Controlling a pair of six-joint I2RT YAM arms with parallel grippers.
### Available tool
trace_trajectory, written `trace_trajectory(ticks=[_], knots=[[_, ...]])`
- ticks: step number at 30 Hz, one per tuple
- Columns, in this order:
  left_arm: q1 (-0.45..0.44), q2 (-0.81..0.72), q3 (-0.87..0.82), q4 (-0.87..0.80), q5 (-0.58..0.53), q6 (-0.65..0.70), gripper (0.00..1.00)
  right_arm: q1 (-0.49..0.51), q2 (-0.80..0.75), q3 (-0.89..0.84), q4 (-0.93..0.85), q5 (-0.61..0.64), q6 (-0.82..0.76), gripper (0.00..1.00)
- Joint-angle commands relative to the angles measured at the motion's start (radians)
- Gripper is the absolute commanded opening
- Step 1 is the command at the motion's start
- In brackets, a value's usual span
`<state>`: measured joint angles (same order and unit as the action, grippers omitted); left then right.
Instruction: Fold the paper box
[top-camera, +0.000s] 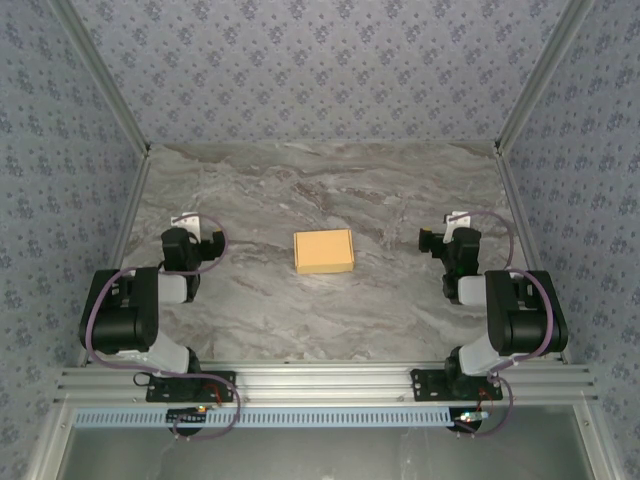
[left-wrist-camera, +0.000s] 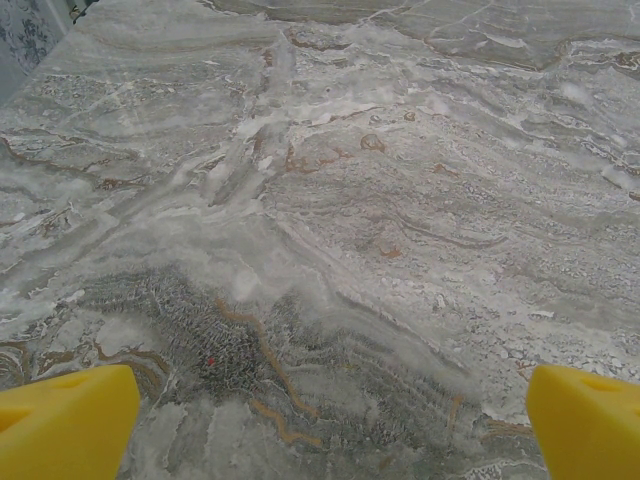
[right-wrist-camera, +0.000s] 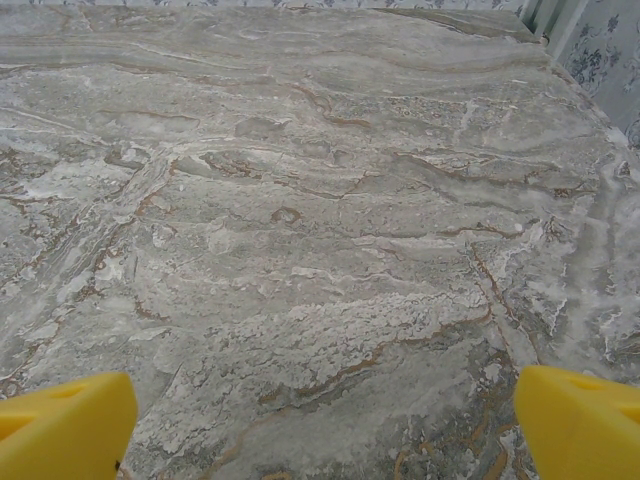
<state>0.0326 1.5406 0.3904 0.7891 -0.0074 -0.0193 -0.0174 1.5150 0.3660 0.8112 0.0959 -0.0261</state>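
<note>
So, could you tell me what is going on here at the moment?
Two robot arms sit at either side of a marble table, with a yellow-orange box lying between them near the middle. Neither arm touches it: the left gripper and right gripper are open and empty, over bare table. I cannot tell whether the box is fully folded.
</note>
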Motion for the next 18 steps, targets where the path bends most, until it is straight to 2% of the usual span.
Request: trace_trajectory(ticks=[1, 18], knots=[[-0.001, -0.008, 0.022, 0.024, 0.012, -0.007, 0.99, -0.001, 0.007, 0.017, -0.005, -0.005, 0.013, 0.99], [-0.009, -0.007, 0.021, 0.024, -0.002, -0.004, 0.99, -0.002, 0.006, 0.018, -0.006, -0.004, 0.012, 0.99]])
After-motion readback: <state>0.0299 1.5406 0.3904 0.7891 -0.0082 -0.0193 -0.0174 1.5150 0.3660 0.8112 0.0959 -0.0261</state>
